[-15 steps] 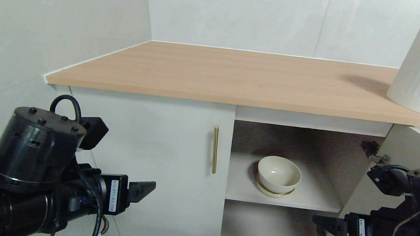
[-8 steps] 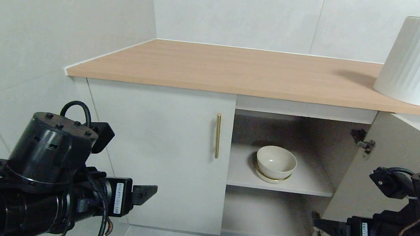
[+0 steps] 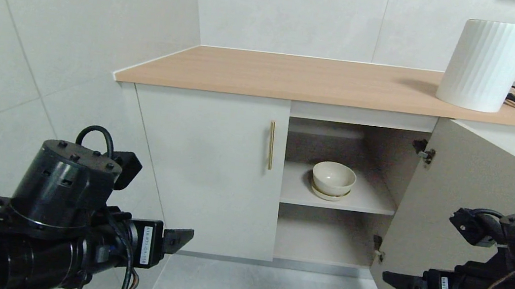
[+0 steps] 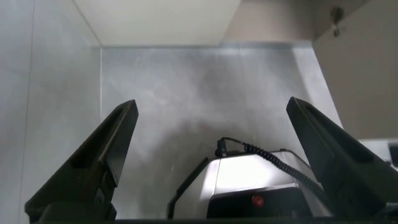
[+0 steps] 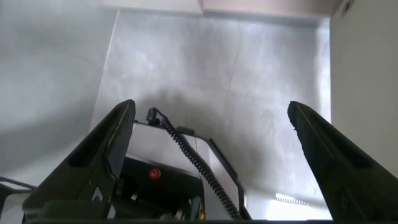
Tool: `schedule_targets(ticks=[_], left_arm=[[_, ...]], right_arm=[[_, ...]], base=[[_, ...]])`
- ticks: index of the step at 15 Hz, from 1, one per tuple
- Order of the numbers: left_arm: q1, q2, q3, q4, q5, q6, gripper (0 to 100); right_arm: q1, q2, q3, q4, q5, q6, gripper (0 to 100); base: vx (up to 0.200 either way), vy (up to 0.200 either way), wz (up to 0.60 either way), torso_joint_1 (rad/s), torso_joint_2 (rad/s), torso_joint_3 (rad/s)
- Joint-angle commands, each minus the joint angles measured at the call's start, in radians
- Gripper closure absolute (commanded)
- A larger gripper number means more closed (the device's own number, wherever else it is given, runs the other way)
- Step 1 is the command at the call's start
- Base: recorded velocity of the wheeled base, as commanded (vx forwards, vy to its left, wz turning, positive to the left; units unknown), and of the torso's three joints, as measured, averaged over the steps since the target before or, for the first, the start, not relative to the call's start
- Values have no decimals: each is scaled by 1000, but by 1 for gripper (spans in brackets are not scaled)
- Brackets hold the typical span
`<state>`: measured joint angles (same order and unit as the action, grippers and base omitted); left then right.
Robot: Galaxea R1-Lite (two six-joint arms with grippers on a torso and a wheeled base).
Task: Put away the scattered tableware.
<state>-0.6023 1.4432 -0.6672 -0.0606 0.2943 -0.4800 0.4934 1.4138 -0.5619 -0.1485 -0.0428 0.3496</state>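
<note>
Left gripper (image 4: 211, 106): I saw it spread wide, empty, low before the shut door (image 3: 207, 167).
Right gripper (image 5: 211, 104): spread wide, empty, beside the open door (image 3: 455, 190).
Bowl (image 3: 334, 177): sat on a plate (image 3: 330, 196), upper shelf (image 3: 366, 203).

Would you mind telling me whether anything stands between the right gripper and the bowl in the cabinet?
Nothing visible does. The right door stands open beside the right gripper, and the bowl sits on a plate on the exposed shelf.
</note>
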Motion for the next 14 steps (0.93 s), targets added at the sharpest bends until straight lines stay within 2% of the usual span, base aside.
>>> schedule_targets(ticks=[1, 4, 13, 14], left_arm=[[-1, 3, 0, -1, 0, 0, 0], [-1, 3, 1, -1, 0, 1, 0], [-1, 6, -2, -1, 3, 1, 0], [-1, 6, -2, -1, 3, 1, 0]], right_arm=[[2, 7, 0, 0, 0, 0, 0], [7, 7, 2, 0, 0, 0, 0], [10, 7, 8, 0, 0, 0, 0], [10, 7, 8, 0, 0, 0, 0]], base=[[-200, 0, 0, -2, 2, 7], [-200, 0, 0, 2, 2, 5], [0, 0, 0, 0, 0, 0], [0, -200, 0, 2, 7, 7]])
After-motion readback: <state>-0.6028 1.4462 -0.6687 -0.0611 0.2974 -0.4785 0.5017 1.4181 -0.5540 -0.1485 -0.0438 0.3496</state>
